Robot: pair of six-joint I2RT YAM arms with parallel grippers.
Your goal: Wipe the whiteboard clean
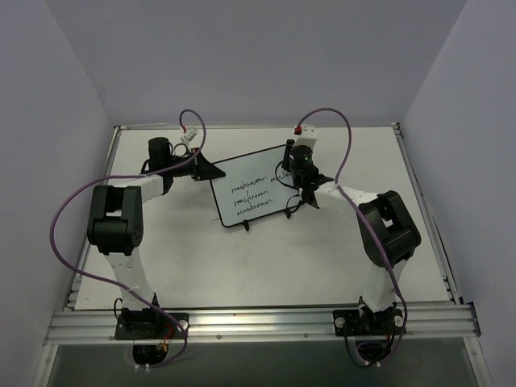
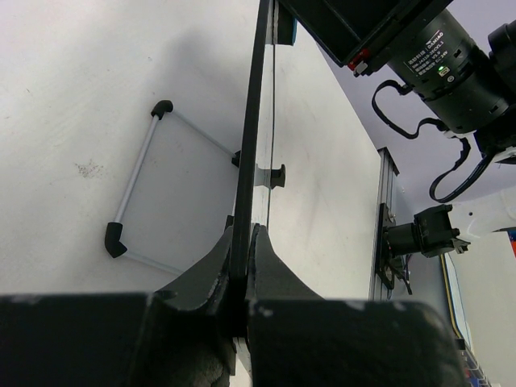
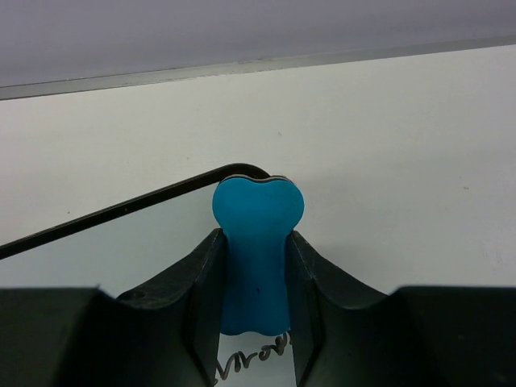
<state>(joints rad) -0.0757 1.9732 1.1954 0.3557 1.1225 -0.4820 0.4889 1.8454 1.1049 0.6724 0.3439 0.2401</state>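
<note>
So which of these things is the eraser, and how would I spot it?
Find the small black-framed whiteboard with handwriting between the two arms, then follow its right-hand edge to the right arm's jaws. Pinched between them is the eraser: a bone-shaped pad, the only bright blue thing there.

The whiteboard (image 1: 250,192) was flanked by the left gripper (image 1: 208,172) and right gripper (image 1: 285,174). Bare tabletop (image 1: 266,266) was left open nearer the bases.

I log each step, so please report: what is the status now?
Left gripper shut on whiteboard edge. Right gripper shut on blue eraser, at board's corner. Writing not yet erased. Nothing in the way.
</note>
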